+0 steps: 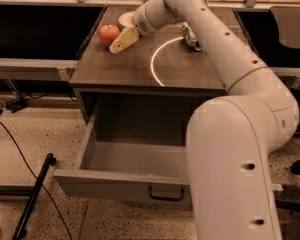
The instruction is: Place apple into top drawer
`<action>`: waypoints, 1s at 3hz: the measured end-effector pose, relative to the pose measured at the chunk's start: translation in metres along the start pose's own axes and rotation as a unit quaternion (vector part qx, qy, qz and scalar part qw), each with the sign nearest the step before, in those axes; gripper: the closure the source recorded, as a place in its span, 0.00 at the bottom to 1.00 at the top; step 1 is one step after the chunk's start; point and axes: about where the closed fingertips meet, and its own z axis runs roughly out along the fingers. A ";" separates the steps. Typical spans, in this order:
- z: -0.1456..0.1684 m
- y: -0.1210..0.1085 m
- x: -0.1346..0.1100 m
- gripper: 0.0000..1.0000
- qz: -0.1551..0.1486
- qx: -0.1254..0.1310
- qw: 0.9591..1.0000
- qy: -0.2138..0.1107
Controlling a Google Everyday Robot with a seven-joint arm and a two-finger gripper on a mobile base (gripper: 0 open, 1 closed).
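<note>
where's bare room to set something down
The open grey top drawer is bare inside; so is the front of the dark wooden cabinet top. Crowded at the back: round red apple, gripper beside it, white bowl, crushed silver can.

The round red-orange apple (109,34) sits on the dark wooden counter (120,70), near its back left corner. The robot's pale gripper (116,45) is low over the counter, just to the right of the apple, very close to it. The small white bowl (125,19) is behind the gripper, by the back edge. The crushed metal can (191,36) lies well off to the right. Below the counter, the wide grey top drawer (132,159) is pulled out to the front. The big arm stands at the drawer's right side.
</note>
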 end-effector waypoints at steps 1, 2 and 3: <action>0.027 -0.004 -0.002 0.00 0.030 -0.003 0.999 -0.020; 0.048 -0.006 -0.007 0.06 0.043 -0.010 0.998 -0.036; 0.064 -0.008 -0.010 0.24 0.054 -0.017 0.997 -0.051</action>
